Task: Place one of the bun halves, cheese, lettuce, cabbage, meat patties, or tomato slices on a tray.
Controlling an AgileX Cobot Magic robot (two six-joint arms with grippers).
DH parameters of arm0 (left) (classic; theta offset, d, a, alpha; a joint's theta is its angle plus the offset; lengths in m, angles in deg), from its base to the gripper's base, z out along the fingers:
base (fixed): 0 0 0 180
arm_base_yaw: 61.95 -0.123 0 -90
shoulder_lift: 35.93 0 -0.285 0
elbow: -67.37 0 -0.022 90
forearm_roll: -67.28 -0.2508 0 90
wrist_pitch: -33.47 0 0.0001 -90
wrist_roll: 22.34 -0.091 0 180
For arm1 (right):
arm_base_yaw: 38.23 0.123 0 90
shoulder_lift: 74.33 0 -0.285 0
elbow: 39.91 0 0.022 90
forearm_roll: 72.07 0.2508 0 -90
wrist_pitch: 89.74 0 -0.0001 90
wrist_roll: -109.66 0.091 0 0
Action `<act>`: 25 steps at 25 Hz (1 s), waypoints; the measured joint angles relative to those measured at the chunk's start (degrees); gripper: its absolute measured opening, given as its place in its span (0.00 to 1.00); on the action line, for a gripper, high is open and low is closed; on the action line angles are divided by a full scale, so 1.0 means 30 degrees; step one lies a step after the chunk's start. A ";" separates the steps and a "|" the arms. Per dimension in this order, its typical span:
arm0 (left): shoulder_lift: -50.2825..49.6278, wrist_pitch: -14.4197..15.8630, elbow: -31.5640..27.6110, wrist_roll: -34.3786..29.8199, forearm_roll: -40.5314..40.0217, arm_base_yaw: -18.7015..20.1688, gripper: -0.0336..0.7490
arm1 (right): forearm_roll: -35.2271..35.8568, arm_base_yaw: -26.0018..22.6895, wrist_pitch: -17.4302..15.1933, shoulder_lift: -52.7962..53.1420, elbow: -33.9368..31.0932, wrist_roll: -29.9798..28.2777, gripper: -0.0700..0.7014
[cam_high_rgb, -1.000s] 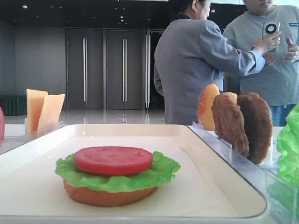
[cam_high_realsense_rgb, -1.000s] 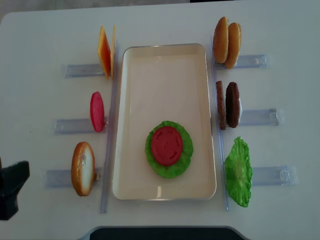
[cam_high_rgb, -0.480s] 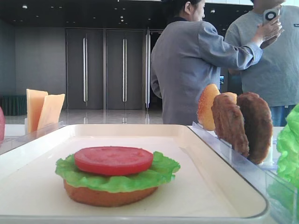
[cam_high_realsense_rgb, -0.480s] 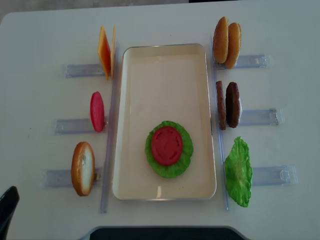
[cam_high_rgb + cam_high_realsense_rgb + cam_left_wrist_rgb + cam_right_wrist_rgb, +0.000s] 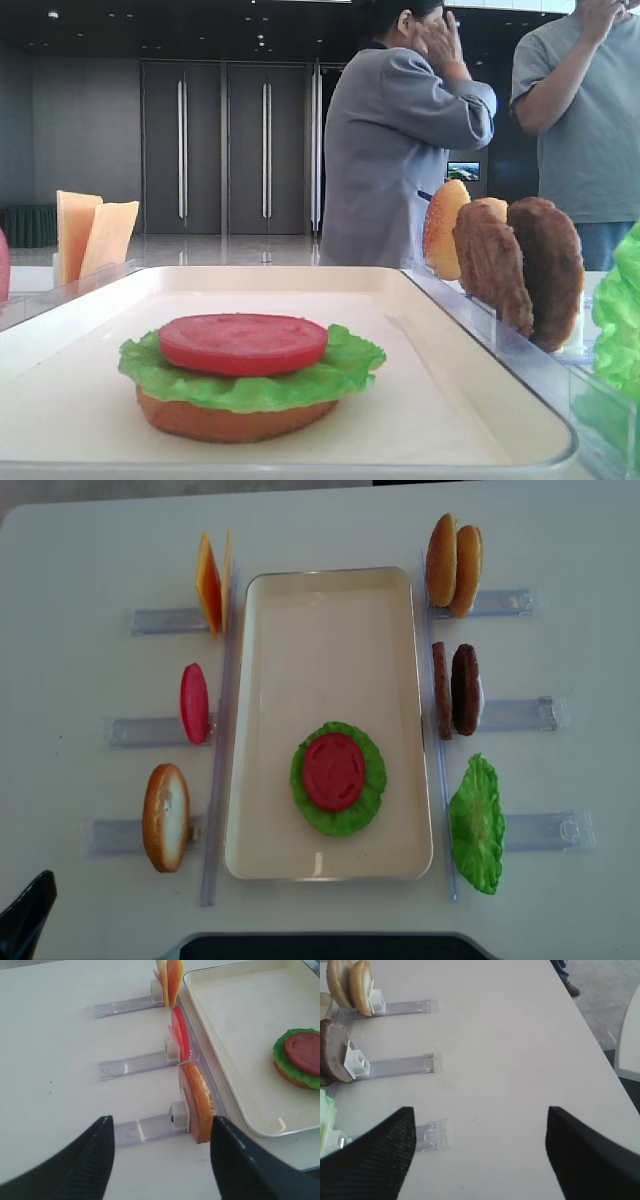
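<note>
On the cream tray [image 5: 330, 610] sits a stack: a flat bun half [image 5: 235, 420], a green lettuce leaf [image 5: 372, 780] and a red tomato slice [image 5: 333, 771] on top. My left gripper [image 5: 161, 1122] is open over the table left of the tray, with an upright bun half [image 5: 198, 1102] just beyond its right finger and nothing between its fingers. Only a dark tip of it shows at the overhead view's bottom left corner. My right gripper [image 5: 480, 1112] is open above bare table to the right of the holders, holding nothing.
Clear holders flank the tray. On the left stand cheese slices [image 5: 210, 583], a tomato slice [image 5: 194, 703] and the bun half [image 5: 165, 817]. On the right are two bun halves [image 5: 452, 565], two meat patties [image 5: 456, 690] and a lettuce leaf [image 5: 476, 823]. Two people stand behind the table.
In the overhead view my left gripper has drawn back toward the near left corner, so less of it shows. The people behind have shifted. The food has not moved.
</note>
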 joint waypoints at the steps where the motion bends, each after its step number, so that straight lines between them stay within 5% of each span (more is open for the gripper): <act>1: 0.0000 0.0000 0.0000 -0.0016 0.0000 0.0000 0.64 | 0.0000 0.0000 0.0000 0.0000 0.0000 0.0000 0.76; 25: 0.0000 0.0000 0.0000 -0.0016 0.0000 0.0000 0.64 | 0.0000 0.0000 0.0000 0.0000 0.0000 0.0000 0.76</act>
